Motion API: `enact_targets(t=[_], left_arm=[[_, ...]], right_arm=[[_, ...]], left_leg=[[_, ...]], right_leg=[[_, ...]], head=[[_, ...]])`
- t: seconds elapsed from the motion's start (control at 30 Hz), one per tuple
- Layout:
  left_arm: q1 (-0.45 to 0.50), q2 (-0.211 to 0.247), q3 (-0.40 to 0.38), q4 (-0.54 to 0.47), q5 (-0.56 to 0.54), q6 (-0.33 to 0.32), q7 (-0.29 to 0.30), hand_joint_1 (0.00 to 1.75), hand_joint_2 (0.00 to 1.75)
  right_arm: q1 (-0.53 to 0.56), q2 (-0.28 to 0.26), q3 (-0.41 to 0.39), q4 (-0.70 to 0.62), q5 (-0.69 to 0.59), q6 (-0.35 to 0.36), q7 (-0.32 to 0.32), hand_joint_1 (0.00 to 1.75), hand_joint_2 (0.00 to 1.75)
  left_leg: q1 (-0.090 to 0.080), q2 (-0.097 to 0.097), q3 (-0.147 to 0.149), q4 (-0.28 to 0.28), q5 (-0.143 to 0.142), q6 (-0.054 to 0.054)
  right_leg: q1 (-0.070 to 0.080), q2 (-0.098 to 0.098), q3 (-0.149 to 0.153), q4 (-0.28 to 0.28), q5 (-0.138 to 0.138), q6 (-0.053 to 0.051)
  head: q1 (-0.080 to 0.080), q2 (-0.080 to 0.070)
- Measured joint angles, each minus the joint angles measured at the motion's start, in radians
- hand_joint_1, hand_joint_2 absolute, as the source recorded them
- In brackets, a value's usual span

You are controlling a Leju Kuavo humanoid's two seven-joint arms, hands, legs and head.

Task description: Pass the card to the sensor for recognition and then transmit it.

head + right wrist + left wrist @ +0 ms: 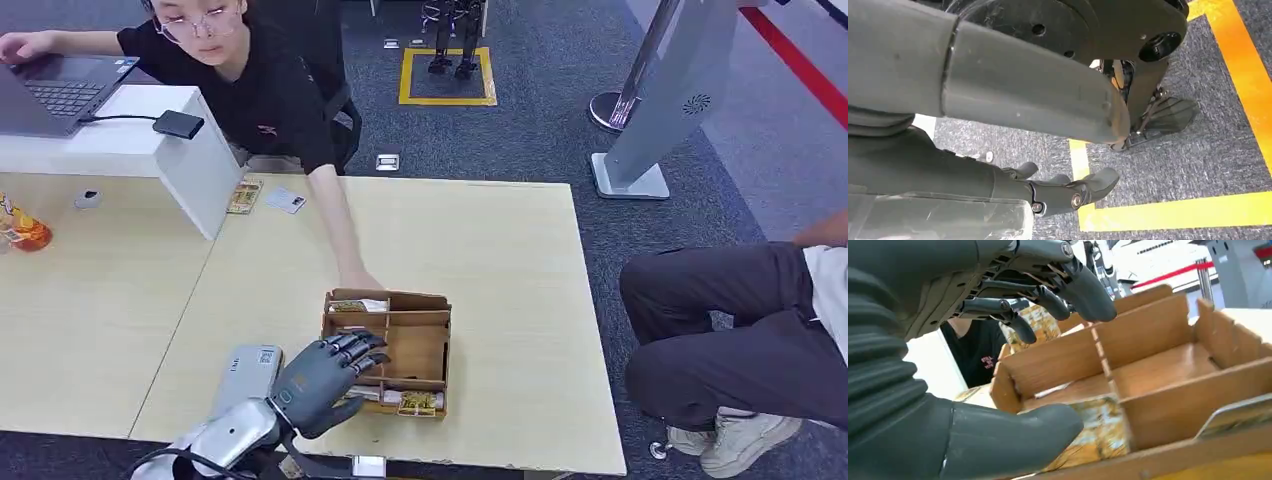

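Note:
A brown divided box [430,345] stands near the table's front edge. My left hand [322,378] hovers over its left side, fingers [1083,287] spread above the dividers [1148,330] and thumb [1013,437] low at the near wall, holding nothing. A yellow patterned card [1098,432] stands in the near slot just past the thumb; the same card [415,402] sits at the box's front. Another card [358,306] lies in the far compartment. A grey sensor pad [250,368] lies under my left forearm. My right hand [948,175] hangs over the carpet, empty, fingers apart.
A person's hand [357,283] rests at the box's far edge, arm stretched across the table [500,240]. Two loose cards [262,197] lie by a white stand [190,165] with a laptop [55,92]. Another person's legs [720,330] sit at the right.

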Motion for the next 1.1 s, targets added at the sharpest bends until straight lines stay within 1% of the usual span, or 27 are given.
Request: enact_targets(t=[0.03,0.1,0.2,0.23,0.4,0.57,0.9,1.03,1.1], left_arm=[[-0.003,0.006,0.000,0.000,0.000,-0.008,-0.003,0.49,1.75],[-0.009,0.018,-0.002,0.000,0.005,-0.021,-0.006,0.45,1.75],[-0.024,0.039,-0.009,0.000,0.010,-0.045,-0.016,0.47,1.75],[-0.029,0.045,-0.012,0.000,0.013,-0.050,-0.019,0.51,1.75],[-0.062,0.077,-0.027,0.000,0.033,-0.081,-0.036,0.51,1.75],[-0.093,0.106,-0.037,0.000,0.071,-0.111,-0.056,0.51,1.75],[-0.116,0.132,-0.051,-0.001,0.095,-0.107,-0.059,0.49,1.75],[-0.119,0.148,-0.051,-0.006,0.106,-0.092,-0.057,0.51,1.75],[-0.119,0.163,-0.051,-0.019,0.133,-0.084,-0.058,0.52,1.75]], right_arm=[[0.000,0.000,0.000,0.000,0.000,0.000,0.000,0.00,0.00],[0.000,0.000,0.000,0.000,0.000,0.000,0.000,0.00,0.00],[0.000,0.000,0.000,0.000,0.000,-0.001,0.000,0.00,0.00],[0.000,0.000,0.000,0.000,0.000,-0.001,0.000,0.00,0.00],[-0.001,0.000,0.000,0.000,0.000,-0.001,0.000,0.00,0.00],[-0.001,0.000,0.000,0.000,-0.001,-0.002,0.000,0.00,0.00],[-0.001,-0.001,0.000,0.001,-0.007,-0.005,-0.002,0.00,0.00],[-0.001,-0.001,0.000,0.001,-0.014,-0.005,-0.003,0.00,0.00],[-0.001,-0.001,0.000,0.001,-0.018,-0.005,-0.003,0.00,0.00]], left_leg=[[0.000,0.000,0.000,0.000,0.000,0.000],[0.000,0.000,0.000,0.000,0.000,0.000],[0.000,0.000,0.000,0.000,0.000,0.000],[0.000,0.000,0.000,0.000,0.000,0.000],[0.000,0.000,0.000,0.000,0.000,0.000],[0.000,0.000,0.000,0.000,0.000,0.000],[0.000,0.000,0.000,0.000,0.000,0.000],[0.000,0.000,0.000,0.000,0.000,0.000],[0.000,0.000,0.000,0.000,0.000,0.000]], right_leg=[[0.000,0.000,0.000,0.000,0.000,0.000],[0.000,0.000,0.000,0.000,0.000,0.000],[0.000,0.000,0.000,0.000,0.000,0.000],[0.000,0.000,0.000,0.000,0.000,0.000],[0.000,0.000,0.000,0.000,0.000,0.000],[0.000,0.000,0.000,0.000,0.000,0.000],[0.000,0.000,0.000,0.000,0.000,0.000],[0.000,0.000,0.000,0.000,0.000,0.000],[0.000,0.000,0.000,0.000,0.000,0.000]], head=[[0.000,0.000],[0.000,0.000],[0.000,0.000],[0.000,0.000],[0.000,0.000],[0.000,0.000],[0.000,0.000],[0.000,0.000],[0.000,0.000]])
